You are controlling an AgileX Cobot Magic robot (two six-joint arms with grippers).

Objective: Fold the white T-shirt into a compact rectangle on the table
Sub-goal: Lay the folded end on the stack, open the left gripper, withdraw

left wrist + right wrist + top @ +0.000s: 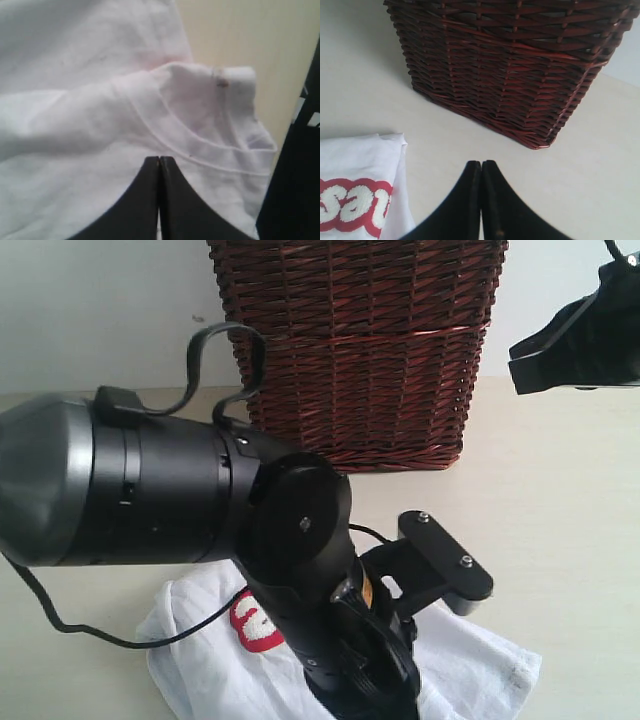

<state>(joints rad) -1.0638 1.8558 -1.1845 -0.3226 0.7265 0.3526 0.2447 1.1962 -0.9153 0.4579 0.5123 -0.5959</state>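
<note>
We see our left claw pressed together tip to tip, poised right over the white T-shirt, whose ribbed collar curves just ahead of the tips; beyond the collar lies bare table. Our right claw is likewise closed, gripping nothing, with the table beneath it, an edge of the shirt and its red patch near to 1 side, and the wicker basket standing farther ahead, apart from the shirt.
</note>
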